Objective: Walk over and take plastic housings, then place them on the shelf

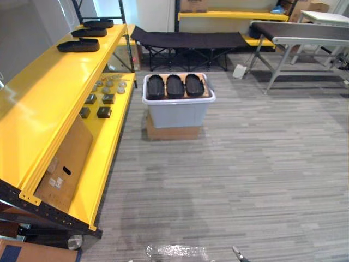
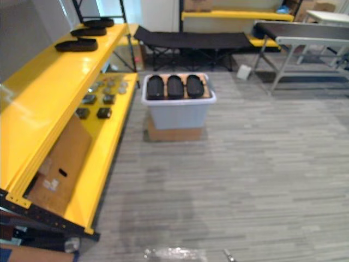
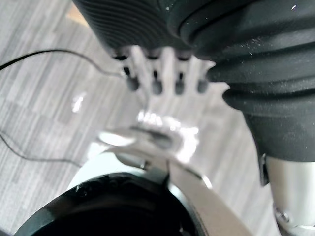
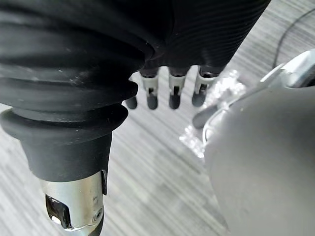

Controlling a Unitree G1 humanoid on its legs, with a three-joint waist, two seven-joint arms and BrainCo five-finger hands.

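Three black oval plastic housings (image 1: 175, 85) lie side by side on a cardboard sheet across the top of a pale grey bin (image 1: 177, 112), a few steps ahead on the floor. Three more black housings (image 1: 79, 45) rest in a row at the far end of the yellow shelf (image 1: 49, 98) on the left. My left hand (image 3: 156, 73) hangs down over the floor, fingers straight and holding nothing. My right hand (image 4: 173, 91) hangs the same way, its fingers relaxed and empty.
The bin stands on a flat cardboard box (image 1: 173, 131). The lower shelf carries small dark parts (image 1: 103, 99) and a leaning cardboard sheet (image 1: 65, 169). A black folding cot (image 1: 188, 39) and a grey conveyor table (image 1: 305, 33) stand beyond. Crumpled clear plastic (image 1: 174, 252) lies near my feet.
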